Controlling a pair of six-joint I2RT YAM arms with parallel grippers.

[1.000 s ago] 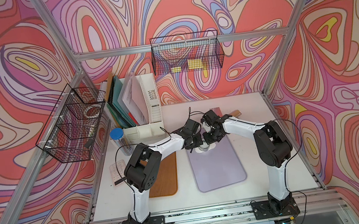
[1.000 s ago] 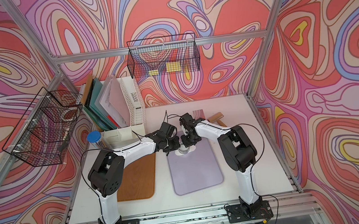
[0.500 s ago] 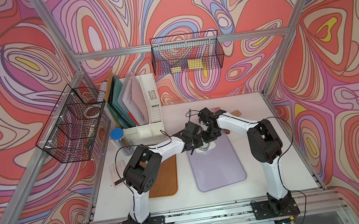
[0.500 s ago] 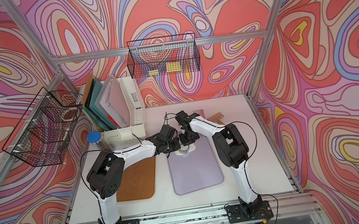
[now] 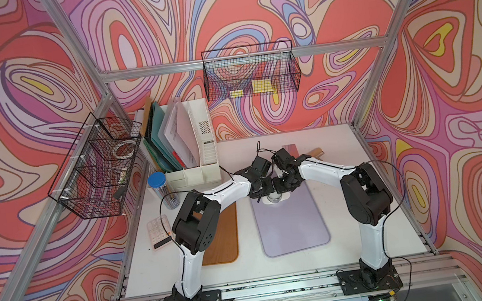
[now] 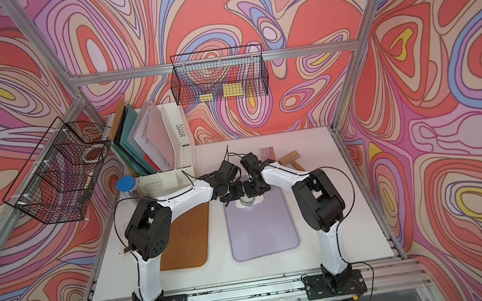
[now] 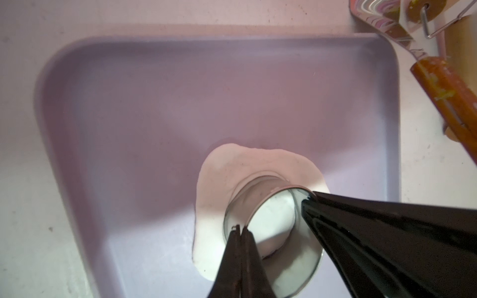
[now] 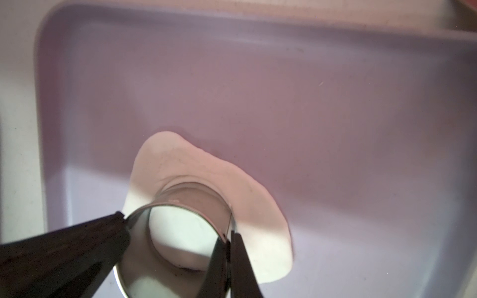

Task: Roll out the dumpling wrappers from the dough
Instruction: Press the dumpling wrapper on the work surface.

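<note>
Carefully now: your left gripper [image 7: 239, 229] and right gripper [image 8: 228, 240] are each pinched tight on the thin rim of the cutter [image 7: 258, 191]. In both top views they come at it from about 9 and 3 o'clock. The cutter stands on the dough [image 7: 222, 170], a flat ragged sheet at the 12 o'clock end of the tray [image 5: 290, 224]. A white disc [image 7: 273, 224] shows inside the cutter; you cannot tell whether it is cut through.

Your likeliest trouble is uneven pressure. If one arm bears down harder, the cutter tips and one side of the disc is left joined to the sheet. A pinch on so thin a wall may also slip, and the cutter would skid and smear the edge.

The cutter looks off-centre, with a narrow margin on one side, so a small slide could run it off the sheet and clip the disc. Soft dough will probably cling to steel. Lift crooked or fast and the disc may come up inside, stretch or tear.

Mind too that the grippers are close together; twisting the cutter could knock them against each other.
</note>
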